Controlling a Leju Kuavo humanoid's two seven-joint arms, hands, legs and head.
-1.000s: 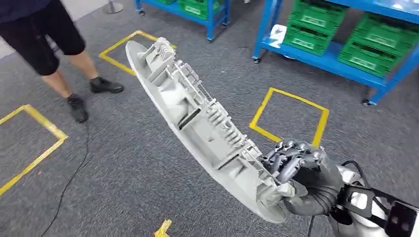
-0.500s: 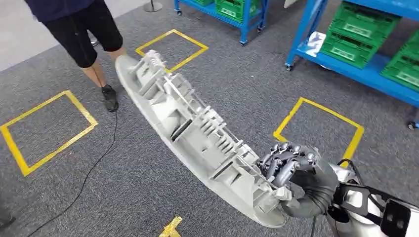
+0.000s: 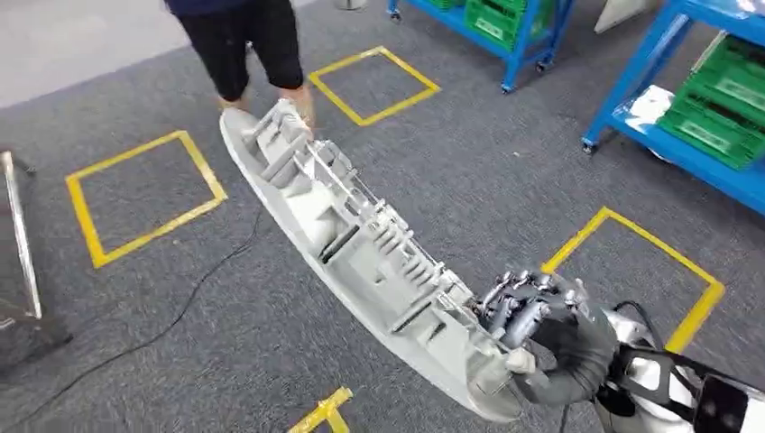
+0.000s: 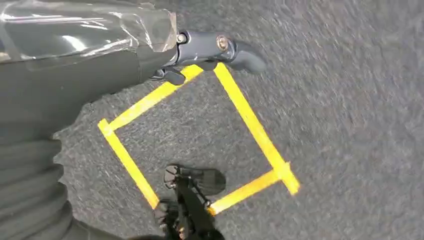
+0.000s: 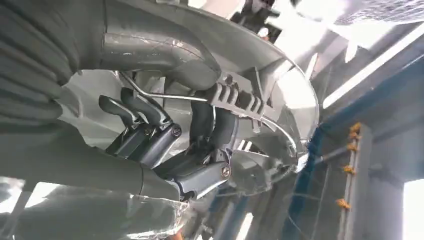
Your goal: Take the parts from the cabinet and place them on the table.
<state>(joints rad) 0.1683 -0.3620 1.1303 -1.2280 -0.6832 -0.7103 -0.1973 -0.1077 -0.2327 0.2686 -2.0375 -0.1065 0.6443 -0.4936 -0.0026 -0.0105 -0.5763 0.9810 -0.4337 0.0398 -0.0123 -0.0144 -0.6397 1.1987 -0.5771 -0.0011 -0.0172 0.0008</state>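
At the far left of the head view a thin metal frame (image 3: 20, 236) with a pale straight rail stands on the grey, coarse-pile carpet (image 3: 225, 316). Yellow tape squares (image 3: 144, 194) mark the floor, and a thin black cable (image 3: 171, 320) snakes across it. A person (image 3: 248, 50) in dark shorts stands near the top, just behind the far tip of the part.

The part (image 3: 361, 253), a long, pale grey moulded plastic panel, is held in the air and runs diagonally from upper left down to lower right. Its outer edge curves smoothly like a boat hull; the inner face is crowded with ribs, clips and box-shaped pockets. The right hand (image 3: 541, 338), dark and rubbery at the palm with metallic fingers (image 5: 150, 127), grips the panel's near end, fingers curled through the ribbing.

Blue steel racks (image 3: 668, 135) holding green slotted crates (image 3: 717, 113) stand at the upper right.

The left hand (image 4: 200, 55) hangs above the carpet holding nothing; I cannot tell how its fingers lie.
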